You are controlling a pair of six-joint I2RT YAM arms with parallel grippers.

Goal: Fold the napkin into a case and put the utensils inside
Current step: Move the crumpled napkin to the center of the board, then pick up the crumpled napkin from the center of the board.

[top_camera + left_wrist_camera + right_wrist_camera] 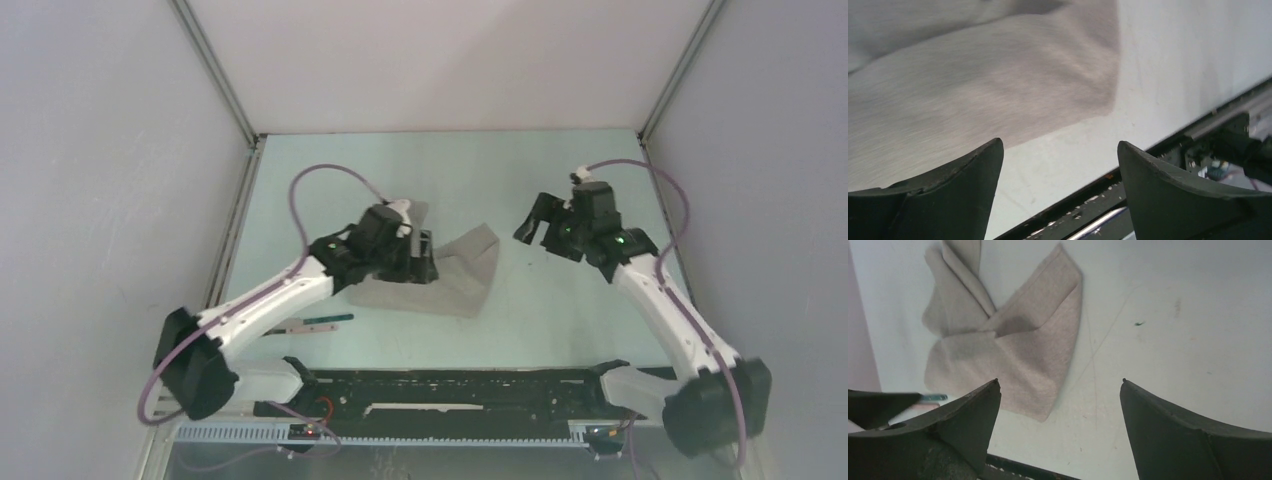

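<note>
The light grey napkin (462, 278) lies crumpled and partly folded over itself on the pale table, left of centre. My left gripper (424, 257) hovers over its left part, open with nothing between the fingers; in the left wrist view the napkin (973, 85) fills the upper left beyond the left gripper (1060, 145). Up and to the right of the cloth, my right gripper (535, 226) hangs open and empty. From the right wrist the napkin (1018, 350) shows overlapping flaps ahead of the right gripper (1060, 382). The utensils (318, 322) lie near the left arm, one with a green handle (935, 397).
A black rail (460, 385) runs along the table's near edge between the arm bases. White enclosure walls with metal corner posts (235, 110) close in the left, back and right sides.
</note>
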